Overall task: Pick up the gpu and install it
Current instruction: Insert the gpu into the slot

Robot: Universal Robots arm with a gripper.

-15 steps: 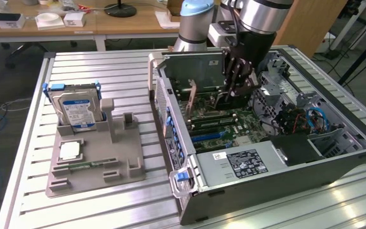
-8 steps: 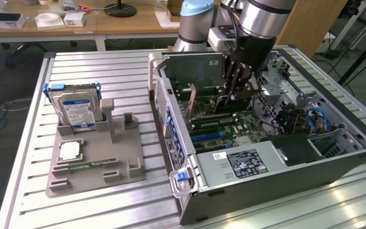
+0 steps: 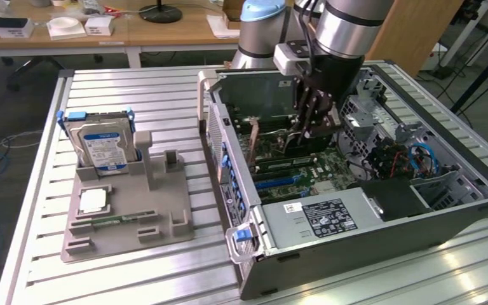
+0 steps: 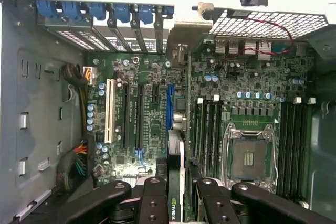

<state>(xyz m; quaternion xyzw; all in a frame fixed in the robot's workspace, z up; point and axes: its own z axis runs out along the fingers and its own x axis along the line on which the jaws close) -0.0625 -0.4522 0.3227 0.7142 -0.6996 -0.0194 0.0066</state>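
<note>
Over the motherboard [image 4: 147, 114], your gripper [image 4: 178, 203] clamps the gpu [image 4: 181, 129] edge-on; keep it square to the blue slot [image 4: 169, 108], press evenly.

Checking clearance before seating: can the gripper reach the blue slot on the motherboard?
Probably yes: the gripper, shut on the gpu, hangs close over the blue slot, and nothing seems to lie across it.

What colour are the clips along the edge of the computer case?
Blue clips, seen best in the wrist view, along the open computer case.
</note>
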